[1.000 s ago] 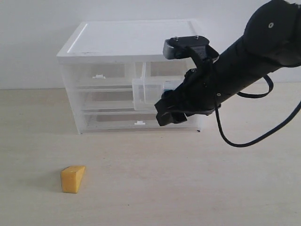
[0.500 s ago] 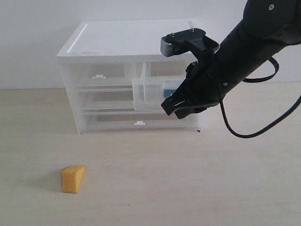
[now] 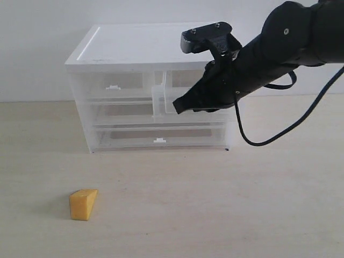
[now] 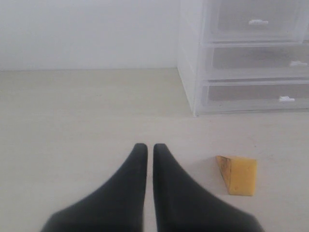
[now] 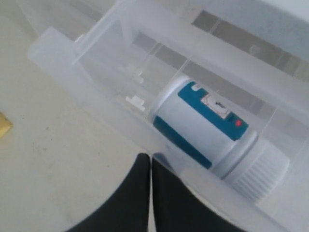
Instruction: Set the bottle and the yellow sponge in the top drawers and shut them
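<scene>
Bottle point(image 5: 203, 128) in open top drawer point(image 3: 160, 103), yellow sponge point(image 3: 83, 204) on pale tabletop point(image 3: 215, 204), white wall point(image 3: 32, 43), both jaws closed

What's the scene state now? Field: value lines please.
right top drawer: pulled out, not closed
left top drawer: closed
bottle: lying on its side inside the right top drawer
sponge: on the table, outside the drawers
right gripper: shut, empty, tips at the open drawer's front wall
left gripper: shut, empty, away from the sponge
</scene>
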